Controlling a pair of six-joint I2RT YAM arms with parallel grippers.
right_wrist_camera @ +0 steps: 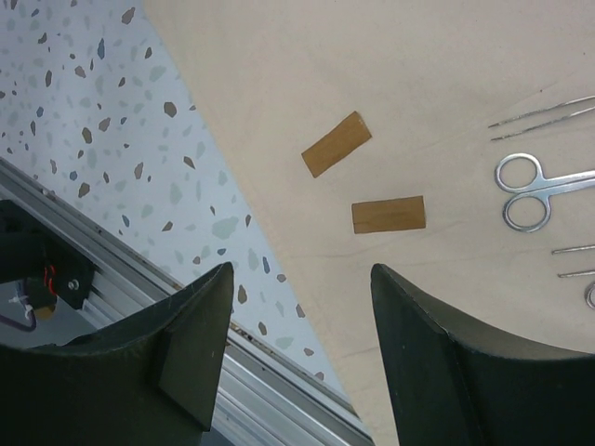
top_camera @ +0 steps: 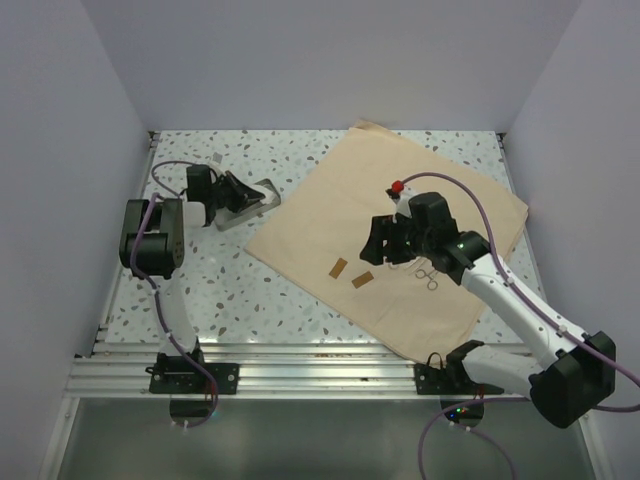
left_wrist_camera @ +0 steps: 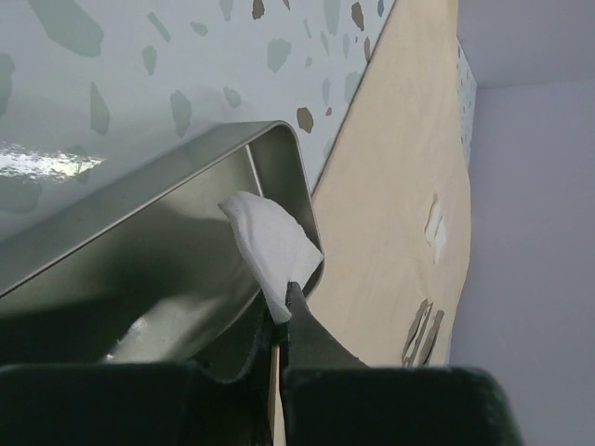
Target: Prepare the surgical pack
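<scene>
The surgical pack's tan cloth sheet (top_camera: 400,230) lies flat and unfolded, right of centre; it also shows in the left wrist view (left_wrist_camera: 400,186) and the right wrist view (right_wrist_camera: 372,74). Scissors (right_wrist_camera: 525,190) and thin silver instruments (right_wrist_camera: 544,111) lie loose on it. The small steel tray (top_camera: 255,200) sits off the cloth's left corner, tilted. My left gripper (top_camera: 235,195) is at the tray's (left_wrist_camera: 186,214) corner, shut (left_wrist_camera: 286,295) on a white wipe (left_wrist_camera: 270,242). My right gripper (top_camera: 378,243) hovers open and empty (right_wrist_camera: 299,274) above the middle of the cloth.
Two brown tape strips (right_wrist_camera: 337,144) (right_wrist_camera: 389,215) lie on the cloth near its front-left edge. A small white object with a red cap (top_camera: 397,187) is fixed to the right wrist. An aluminium rail (top_camera: 300,365) runs along the near edge. Walls close three sides.
</scene>
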